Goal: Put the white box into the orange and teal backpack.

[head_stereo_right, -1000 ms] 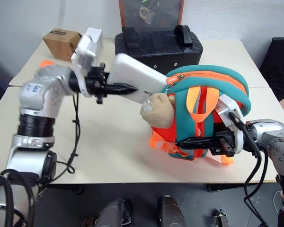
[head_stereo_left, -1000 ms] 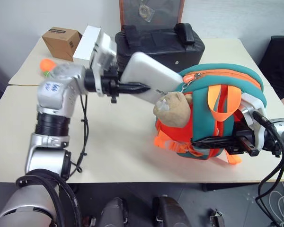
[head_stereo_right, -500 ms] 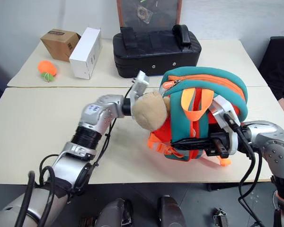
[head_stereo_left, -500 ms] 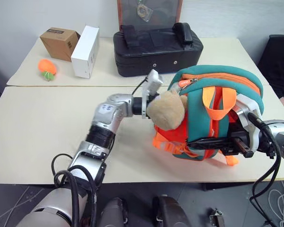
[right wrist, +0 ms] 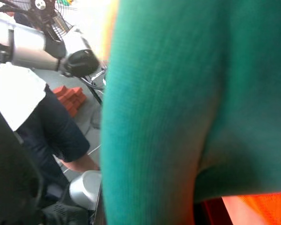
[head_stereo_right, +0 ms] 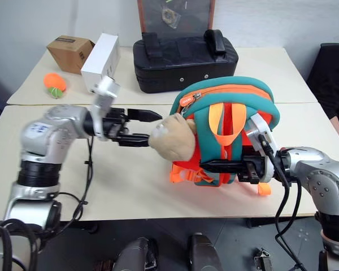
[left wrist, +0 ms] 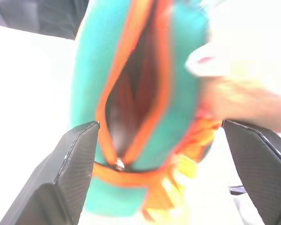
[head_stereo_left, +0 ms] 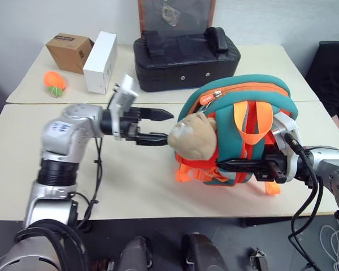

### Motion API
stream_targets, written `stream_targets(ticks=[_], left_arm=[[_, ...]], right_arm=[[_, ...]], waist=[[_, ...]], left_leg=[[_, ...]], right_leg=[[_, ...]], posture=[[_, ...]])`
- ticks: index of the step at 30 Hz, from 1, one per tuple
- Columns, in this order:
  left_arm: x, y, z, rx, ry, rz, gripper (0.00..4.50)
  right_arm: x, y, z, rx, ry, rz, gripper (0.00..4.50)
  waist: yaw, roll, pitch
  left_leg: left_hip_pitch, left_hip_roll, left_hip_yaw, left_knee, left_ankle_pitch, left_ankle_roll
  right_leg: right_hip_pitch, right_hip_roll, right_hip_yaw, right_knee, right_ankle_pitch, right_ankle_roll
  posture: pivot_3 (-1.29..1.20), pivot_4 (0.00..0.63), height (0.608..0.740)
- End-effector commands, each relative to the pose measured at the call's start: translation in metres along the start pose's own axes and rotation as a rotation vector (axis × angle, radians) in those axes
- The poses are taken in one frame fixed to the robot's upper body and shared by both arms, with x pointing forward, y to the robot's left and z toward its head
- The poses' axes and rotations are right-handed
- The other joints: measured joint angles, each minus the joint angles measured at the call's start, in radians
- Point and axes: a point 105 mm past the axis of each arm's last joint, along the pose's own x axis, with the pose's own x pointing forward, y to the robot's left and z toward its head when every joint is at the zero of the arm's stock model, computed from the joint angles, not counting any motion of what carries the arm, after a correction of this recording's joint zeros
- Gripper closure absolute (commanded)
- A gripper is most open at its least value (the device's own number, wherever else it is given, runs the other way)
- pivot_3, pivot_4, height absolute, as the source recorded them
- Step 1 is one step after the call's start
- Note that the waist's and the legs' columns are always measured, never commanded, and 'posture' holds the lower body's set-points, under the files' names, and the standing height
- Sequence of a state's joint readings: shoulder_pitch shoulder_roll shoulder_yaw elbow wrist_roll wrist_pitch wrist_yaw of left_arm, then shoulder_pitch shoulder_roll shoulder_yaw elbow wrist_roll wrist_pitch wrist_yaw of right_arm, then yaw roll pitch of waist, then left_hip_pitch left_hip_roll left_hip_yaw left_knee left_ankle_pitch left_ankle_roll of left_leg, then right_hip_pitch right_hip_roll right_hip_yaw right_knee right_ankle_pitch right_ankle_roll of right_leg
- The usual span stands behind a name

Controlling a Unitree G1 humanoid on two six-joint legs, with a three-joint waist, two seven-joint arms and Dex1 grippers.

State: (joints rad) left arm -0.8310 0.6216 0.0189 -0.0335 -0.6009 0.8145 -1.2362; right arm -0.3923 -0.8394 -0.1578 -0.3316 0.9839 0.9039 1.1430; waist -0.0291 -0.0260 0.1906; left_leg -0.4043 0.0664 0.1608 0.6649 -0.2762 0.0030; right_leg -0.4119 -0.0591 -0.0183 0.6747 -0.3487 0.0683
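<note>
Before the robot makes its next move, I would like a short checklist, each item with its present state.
1. Left gripper open, holding nothing: ok.
2. White box out of sight inside the orange and teal backpack: cannot tell; it is not seen on the table.
3. Backpack upright on the table: ok.
4. Right gripper open around part of the backpack: ok.
5. Zipper opening closed: not ok, it gapes in the left wrist view.
6. Plush toy apart from the left fingers: cannot tell; the lower fingertip is very near.
</note>
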Motion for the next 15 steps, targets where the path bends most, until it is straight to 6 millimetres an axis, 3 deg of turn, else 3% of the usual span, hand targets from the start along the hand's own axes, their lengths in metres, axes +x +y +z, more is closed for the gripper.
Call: stream_targets(ticks=[1, 6, 15], left_arm=[[-0.012, -0.028, 0.026, 0.03, -0.039, -0.072, 0.12], [0.006, -0.036, 0.038, 0.101, -0.049, -0.014, 0.12], [0.054, -0.012, 0.014, 0.248, 0.02, 0.171, 0.12]], right_arm=[[0.003, -0.006, 0.005, -0.036, -0.016, -0.022, 4.5], [0.005, -0.006, 0.006, -0.031, -0.019, -0.011, 4.5], [0.007, -0.003, 0.006, -0.021, -0.022, 0.011, 4.5]], waist=[[0.003, 0.0, 0.0], [0.004, 0.0, 0.0], [0.001, 0.0, 0.0]], left_leg=[[0.0, 0.0, 0.0, 0.0, 0.0, 0.0], [0.0, -0.002, -0.003, 0.001, 0.0, 0.001], [0.0, -0.001, -0.002, 0.0, 0.0, 0.001]], right_leg=[[0.0, 0.0, 0.0, 0.0, 0.0, 0.0], [0.002, -0.001, -0.001, -0.001, 0.0, 0.0], [0.002, 0.0, 0.0, -0.001, 0.0, 0.0]], posture=[[0.0, 0.15, 0.74], [0.0, 0.15, 0.74], [0.0, 0.15, 0.74]])
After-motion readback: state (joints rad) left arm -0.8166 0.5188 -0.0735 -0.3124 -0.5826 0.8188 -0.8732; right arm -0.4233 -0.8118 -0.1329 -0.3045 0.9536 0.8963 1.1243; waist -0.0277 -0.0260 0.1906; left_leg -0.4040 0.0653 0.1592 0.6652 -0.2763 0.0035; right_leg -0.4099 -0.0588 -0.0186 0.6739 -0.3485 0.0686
